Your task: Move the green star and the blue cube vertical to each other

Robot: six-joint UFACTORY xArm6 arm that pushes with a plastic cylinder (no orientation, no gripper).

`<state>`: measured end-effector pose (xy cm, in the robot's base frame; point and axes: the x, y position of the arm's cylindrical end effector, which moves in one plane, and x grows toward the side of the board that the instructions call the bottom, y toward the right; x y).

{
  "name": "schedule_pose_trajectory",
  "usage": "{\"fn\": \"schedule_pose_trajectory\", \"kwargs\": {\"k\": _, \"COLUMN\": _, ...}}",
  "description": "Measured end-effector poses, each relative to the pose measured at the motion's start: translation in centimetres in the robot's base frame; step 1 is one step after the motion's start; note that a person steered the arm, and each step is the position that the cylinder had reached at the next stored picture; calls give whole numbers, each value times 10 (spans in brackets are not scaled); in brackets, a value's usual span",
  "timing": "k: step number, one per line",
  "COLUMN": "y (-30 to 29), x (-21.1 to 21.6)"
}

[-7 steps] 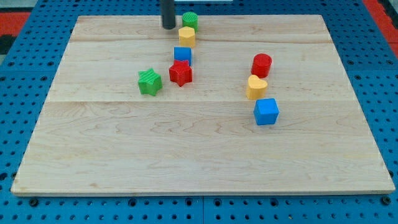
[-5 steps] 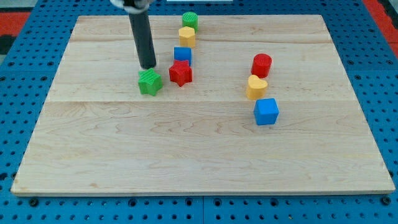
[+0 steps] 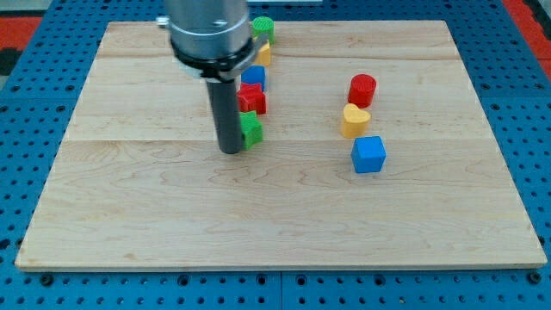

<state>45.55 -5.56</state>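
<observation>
My tip (image 3: pixel 230 149) rests on the board just left of the green star (image 3: pixel 250 129), touching it; the rod hides the star's left part. The star sits directly below the red star (image 3: pixel 255 101), which is partly hidden by the rod. Above those stands a small blue cube (image 3: pixel 253 77), then a yellow block (image 3: pixel 262 54) and a green round block (image 3: pixel 263 27), forming a column. A larger blue cube (image 3: pixel 368 154) sits at the view's right, well apart from the green star.
A red cylinder (image 3: pixel 362 89) and a yellow heart block (image 3: pixel 355 120) stand in a column above the right blue cube. The wooden board (image 3: pixel 275 215) lies on a blue pegboard surface.
My tip swept from the view's top down past the green star's left side and pushed it right and slightly down, so it now sits under the red star.
</observation>
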Motion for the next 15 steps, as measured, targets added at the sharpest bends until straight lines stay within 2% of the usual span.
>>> {"fn": "schedule_pose_trajectory", "kwargs": {"k": 1, "y": -2, "x": 53}}
{"fn": "schedule_pose_trajectory", "kwargs": {"k": 2, "y": 105, "x": 104}}
{"fn": "schedule_pose_trajectory", "kwargs": {"k": 3, "y": 197, "x": 83}}
{"fn": "schedule_pose_trajectory", "kwargs": {"k": 4, "y": 197, "x": 38}}
{"fn": "schedule_pose_trajectory", "kwargs": {"k": 5, "y": 175, "x": 21}}
{"fn": "schedule_pose_trajectory", "kwargs": {"k": 6, "y": 247, "x": 8}}
{"fn": "schedule_pose_trajectory", "kwargs": {"k": 7, "y": 194, "x": -6}}
{"fn": "schedule_pose_trajectory", "kwargs": {"k": 8, "y": 125, "x": 8}}
{"fn": "schedule_pose_trajectory", "kwargs": {"k": 10, "y": 116, "x": -29}}
{"fn": "schedule_pose_trajectory", "kwargs": {"k": 11, "y": 73, "x": -16}}
{"fn": "schedule_pose_trajectory", "kwargs": {"k": 12, "y": 65, "x": 12}}
{"fn": "schedule_pose_trajectory", "kwargs": {"k": 13, "y": 126, "x": 17}}
{"fn": "schedule_pose_trajectory", "kwargs": {"k": 14, "y": 113, "x": 52}}
{"fn": "schedule_pose_trajectory", "kwargs": {"k": 15, "y": 70, "x": 34}}
